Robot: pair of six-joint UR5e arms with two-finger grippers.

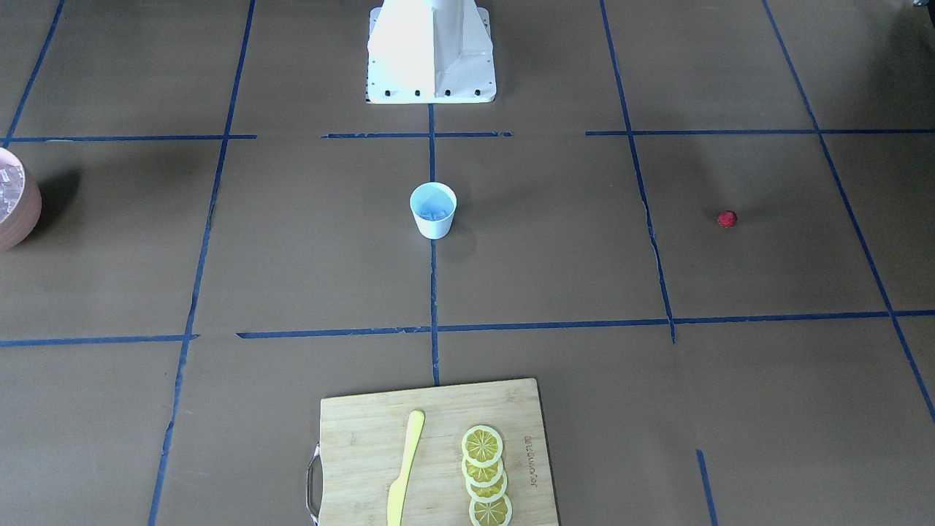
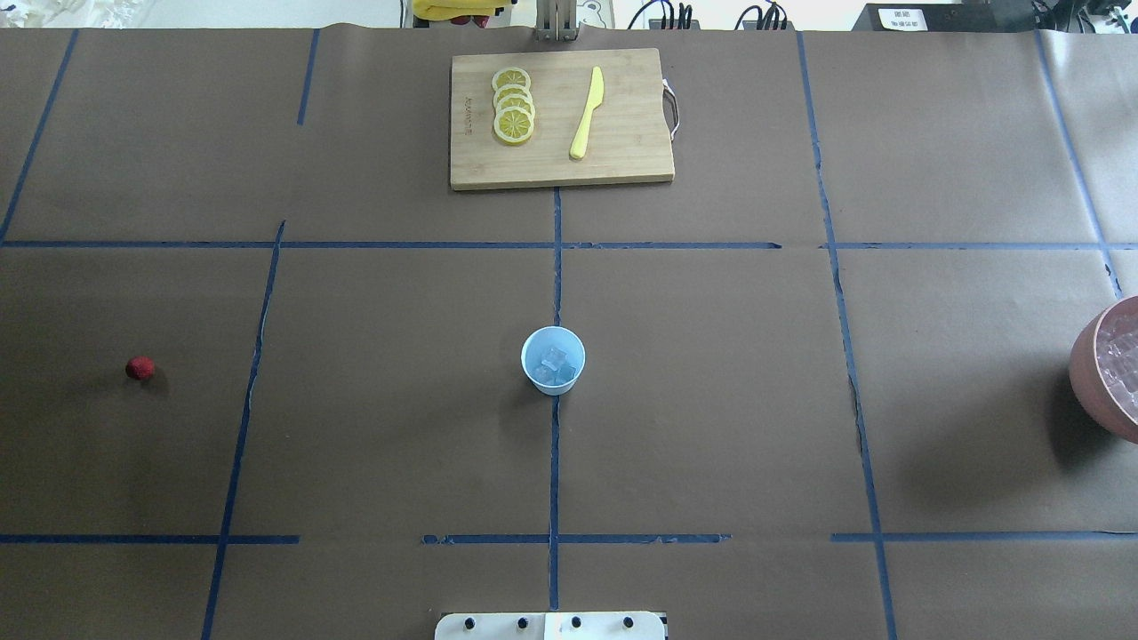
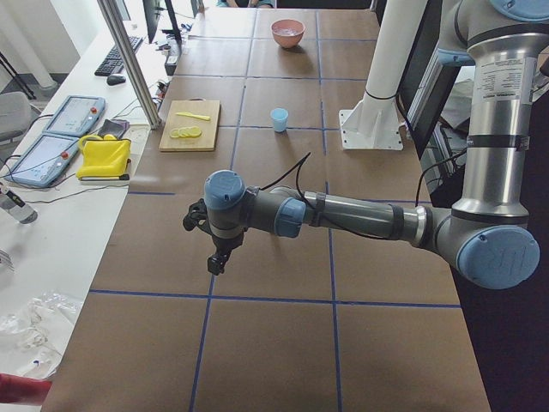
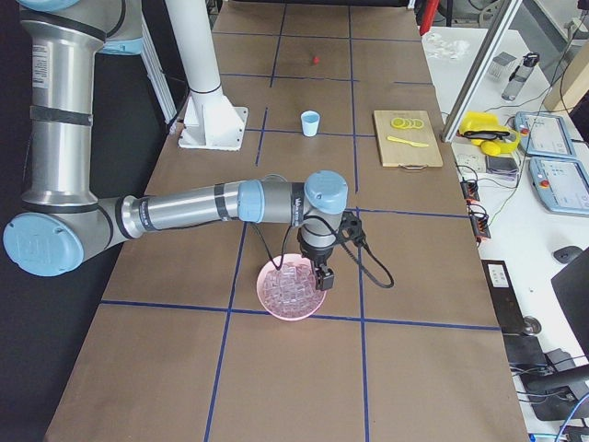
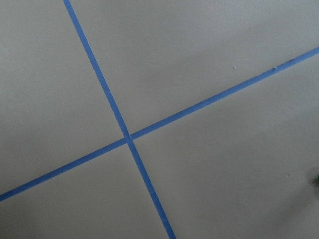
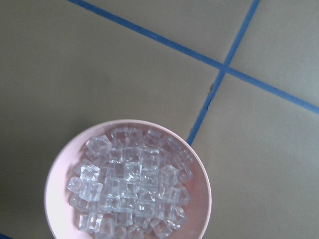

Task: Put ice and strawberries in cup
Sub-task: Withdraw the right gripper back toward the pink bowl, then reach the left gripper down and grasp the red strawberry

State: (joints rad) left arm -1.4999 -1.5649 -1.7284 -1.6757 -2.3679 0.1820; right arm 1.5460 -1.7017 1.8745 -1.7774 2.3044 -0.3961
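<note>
Small pale-blue tapered cup point(image 2: 536, 380) stands mid-table holding a few clear glassy ice cubes point(image 2: 556, 361); tiny dark-red berry point(image 2: 140, 367) lies well apart; whether the left gripper point(image 3: 216, 265) and right gripper point(image 4: 322, 280) are open cannot be told

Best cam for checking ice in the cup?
Overhead: it looks down into the cup, and cubes of ice show at the bottom. Front-facing sees only a bluish blur inside. Both side views show the cup small, inside unreadable. Wrist views miss it.

Bamboo cutting board point(image 2: 622, 167), lemon slices point(image 2: 514, 105) and yellow knife point(image 2: 587, 114) on it, pinkish bowl point(image 2: 1086, 378)
</note>
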